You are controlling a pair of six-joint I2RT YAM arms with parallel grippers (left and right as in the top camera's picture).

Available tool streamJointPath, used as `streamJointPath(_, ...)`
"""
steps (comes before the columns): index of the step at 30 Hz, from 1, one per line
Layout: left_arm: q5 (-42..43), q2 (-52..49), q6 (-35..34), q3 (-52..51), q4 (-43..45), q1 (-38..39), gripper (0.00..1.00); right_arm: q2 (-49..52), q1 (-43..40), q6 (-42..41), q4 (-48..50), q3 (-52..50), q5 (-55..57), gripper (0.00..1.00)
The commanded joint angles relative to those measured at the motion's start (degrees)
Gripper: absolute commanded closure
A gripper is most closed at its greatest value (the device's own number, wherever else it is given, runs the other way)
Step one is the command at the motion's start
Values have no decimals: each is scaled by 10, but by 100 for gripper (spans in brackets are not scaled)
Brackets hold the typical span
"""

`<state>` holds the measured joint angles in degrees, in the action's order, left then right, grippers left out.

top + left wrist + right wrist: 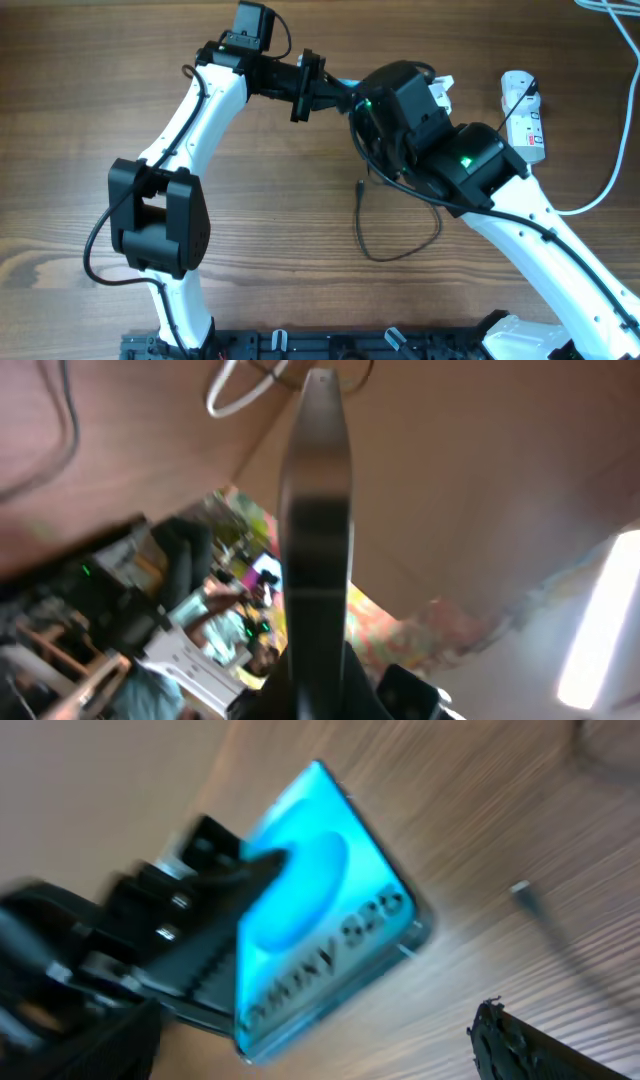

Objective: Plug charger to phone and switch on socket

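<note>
The phone, its cyan screen lit, is held off the wooden table by my left gripper, which is shut on it. In the left wrist view the phone shows edge-on as a dark slab rising from between the jaws. In the overhead view only a cyan sliver of the phone shows. My right gripper is open just above the phone, touching nothing. The charger lies looped on the table, its plug tip free, and the tip also shows right of the phone. The socket lies at the far right.
A thick white cord runs from the socket along the right edge. The right arm's bulky wrist sits close to the left gripper and hides the space between them. A black rail lines the near edge of the table.
</note>
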<state>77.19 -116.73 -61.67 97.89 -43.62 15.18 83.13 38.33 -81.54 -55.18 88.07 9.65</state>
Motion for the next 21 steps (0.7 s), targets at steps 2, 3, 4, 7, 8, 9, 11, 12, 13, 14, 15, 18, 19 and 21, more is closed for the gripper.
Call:
streamJointPath(2,-110,15,35,8,3,-21,96,-13,-16,178,-56,7,8,0)
streamJointPath(3,-143,15,38,8,2,-25,96,-13,-17,222,-73,7,5,0)
streamJointPath(4,-174,15,53,7,0,-28,96,-12,-17,263,-89,7,3,1)
streamJointPath(7,-237,15,132,7,-14,-36,96,-10,-17,353,-134,-15,4,0)
streamJointPath(8,-272,15,160,7,-26,-37,96,-10,-17,355,-137,-31,4,0)
streamJointPath(9,-316,15,170,7,-41,-37,96,-9,-17,353,-135,-47,3,0)
streamJointPath(11,-410,15,170,7,-78,-37,96,-9,-16,335,-118,-93,1,0)
streamJointPath(12,-456,15,170,7,-96,-37,96,-7,-17,322,-103,-116,-11,0)
streamJointPath(13,-481,15,170,7,-107,-37,96,-7,-16,305,-84,-136,-28,0)
streamJointPath(14,-509,15,178,7,-118,-37,96,-7,-16,294,-56,-159,-49,0)
streamJointPath(15,-523,15,181,7,-125,-37,96,-7,-16,289,-34,-178,-69,0)
streamJointPath(18,-587,15,181,7,-153,-37,96,14,-16,341,65,-239,-144,1)
streamJointPath(19,-613,15,181,7,-161,-37,96,30,-16,345,65,-238,-154,0)
streamJointPath(21,-650,15,180,7,-166,-37,96,59,-16,365,58,-226,-164,2)
